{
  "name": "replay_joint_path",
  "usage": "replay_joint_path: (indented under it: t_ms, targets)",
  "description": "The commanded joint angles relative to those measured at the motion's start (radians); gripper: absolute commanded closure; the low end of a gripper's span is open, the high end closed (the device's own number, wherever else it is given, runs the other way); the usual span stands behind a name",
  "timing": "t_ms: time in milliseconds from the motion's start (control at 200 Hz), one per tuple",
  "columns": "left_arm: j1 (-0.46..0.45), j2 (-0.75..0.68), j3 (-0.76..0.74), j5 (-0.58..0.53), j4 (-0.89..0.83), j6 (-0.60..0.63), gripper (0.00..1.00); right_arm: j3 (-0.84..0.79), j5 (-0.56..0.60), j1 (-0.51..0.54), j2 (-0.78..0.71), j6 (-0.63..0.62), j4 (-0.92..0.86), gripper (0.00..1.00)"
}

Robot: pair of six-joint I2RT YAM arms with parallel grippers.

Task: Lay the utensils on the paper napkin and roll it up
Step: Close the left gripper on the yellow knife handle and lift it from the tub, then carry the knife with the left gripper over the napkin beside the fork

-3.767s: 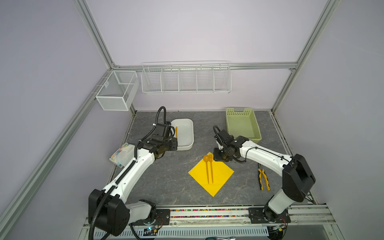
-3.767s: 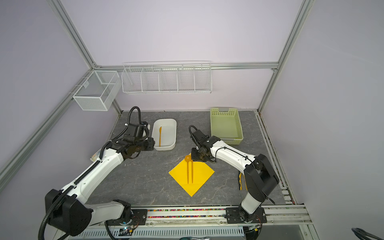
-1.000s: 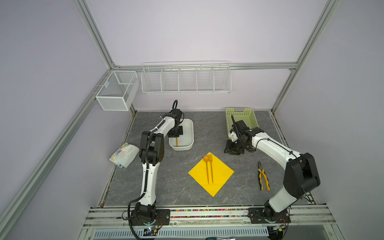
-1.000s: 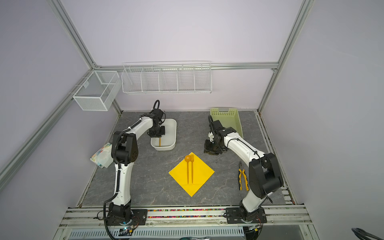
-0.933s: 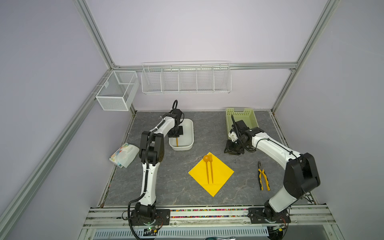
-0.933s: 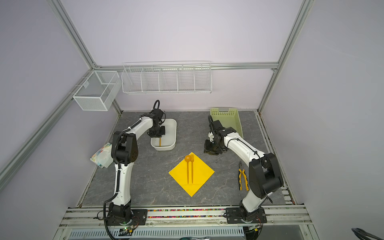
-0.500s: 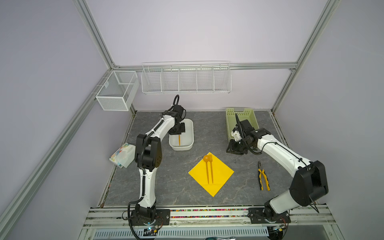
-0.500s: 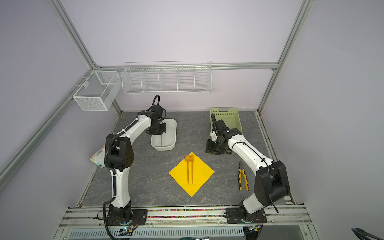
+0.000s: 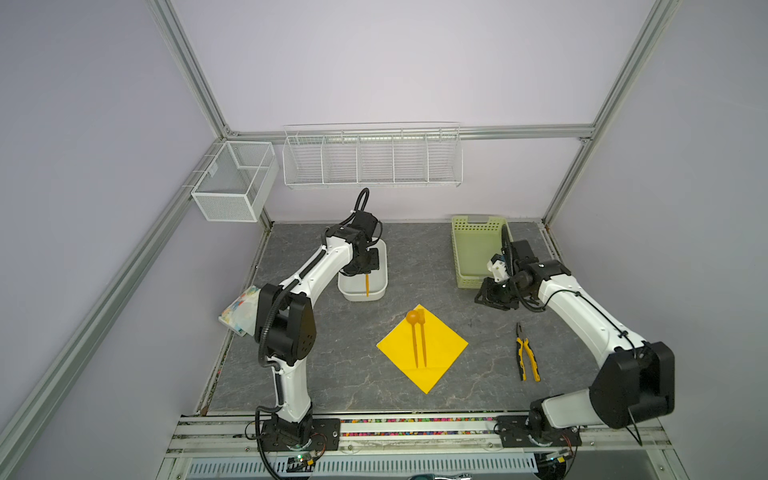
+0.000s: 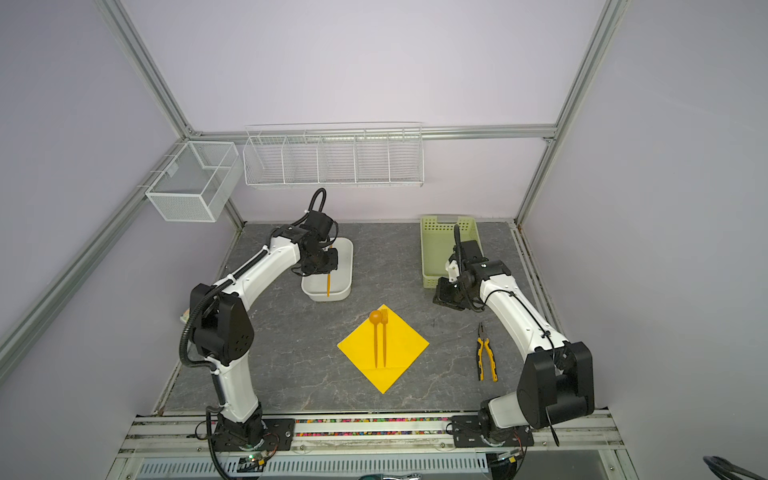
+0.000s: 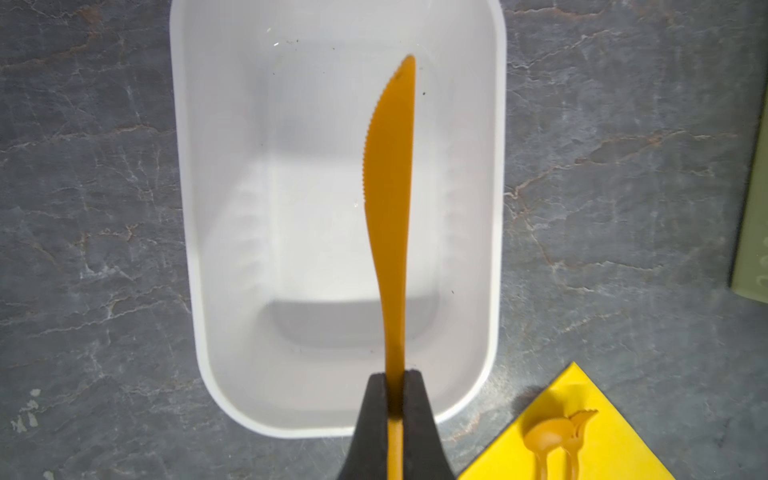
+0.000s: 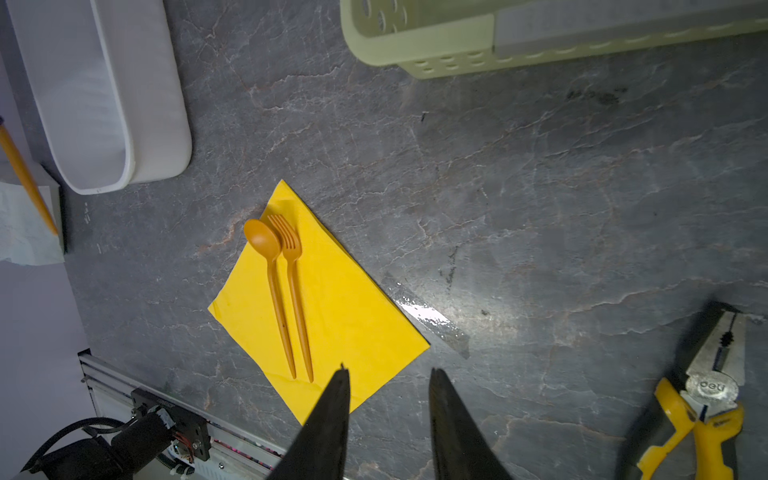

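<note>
Left wrist cam: my left claw point(image 11: 395, 376) is clamped on the handle of a thin orange plastic knife point(image 11: 390, 187), blade out over the white rectangular plastic tub point(image 11: 183, 208). In a top view the bright yellow square paper napkin point(image 9: 440, 353) sits frontward and right of it. An orange plastic spoon point(image 9: 412, 316) and fork point(image 9: 423, 332) lie front-to-back on it, same axis as my knife. Right wrist cam: right claw point(image 12: 388, 374) half open, empty.

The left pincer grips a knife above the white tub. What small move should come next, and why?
Probably carry the knife to the paper napkin and lay it beside the fork. The left pincer is shut on its handle over the white tub; spoon and fork already lie side by side on the napkin. The right pincer hangs open, empty.
</note>
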Motion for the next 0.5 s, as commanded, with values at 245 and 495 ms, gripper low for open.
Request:
replay_joint_path:
  t_ms: [245, 495]
  targets:
    - [-0.183, -0.167, -0.145, -0.038, 0.016, -0.173, 0.98, -0.031, -0.06, -0.121, -0.053, -0.09, -0.013, 0.65]
    - [-0.351, -0.221, -0.216, -0.047, 0.081, -0.311, 0.99, -0.056, -0.066, -0.138, -0.101, -0.093, -0.002, 0.64]
